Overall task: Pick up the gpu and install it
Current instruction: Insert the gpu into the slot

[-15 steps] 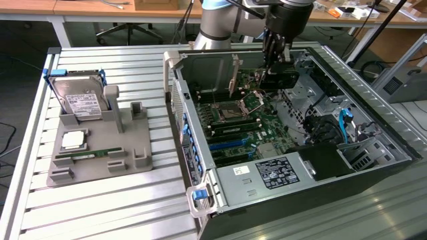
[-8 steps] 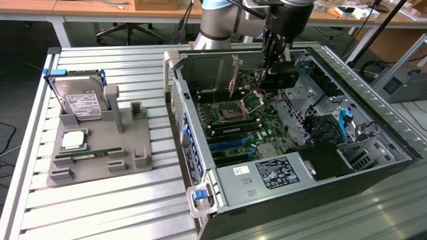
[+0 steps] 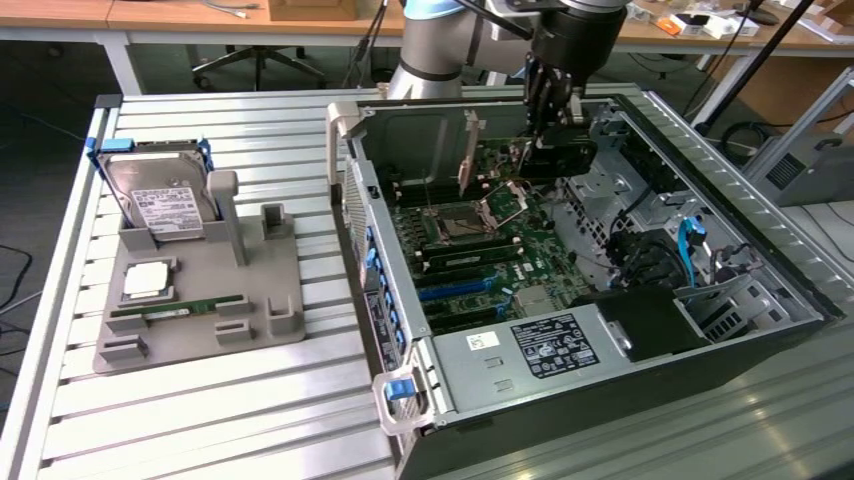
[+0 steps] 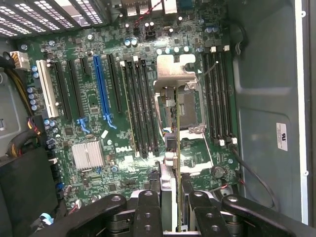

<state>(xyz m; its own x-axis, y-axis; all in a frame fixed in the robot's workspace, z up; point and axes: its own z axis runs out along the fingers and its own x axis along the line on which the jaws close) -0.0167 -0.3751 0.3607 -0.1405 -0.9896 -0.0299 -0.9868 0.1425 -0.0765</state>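
Table point(image 3: 200, 420): pale ribbed metal slats, white frame.
Back desks point(image 3: 147, 14): wooden tops, white legs.
Chair point(image 3: 251, 64): wheeled base, by the back desks.
Floor point(image 3: 54, 85): dark grey.

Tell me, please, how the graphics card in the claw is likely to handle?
The graphics card looks thin and flat, so probably stiff and light. Pinched at one edge by the claw, it might pivot if its free end bumps the motherboard.

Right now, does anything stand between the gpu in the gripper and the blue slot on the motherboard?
Nothing visible does. The gripper holds the gpu edge-on over the motherboard, and the blue slot lies bare and uncovered.
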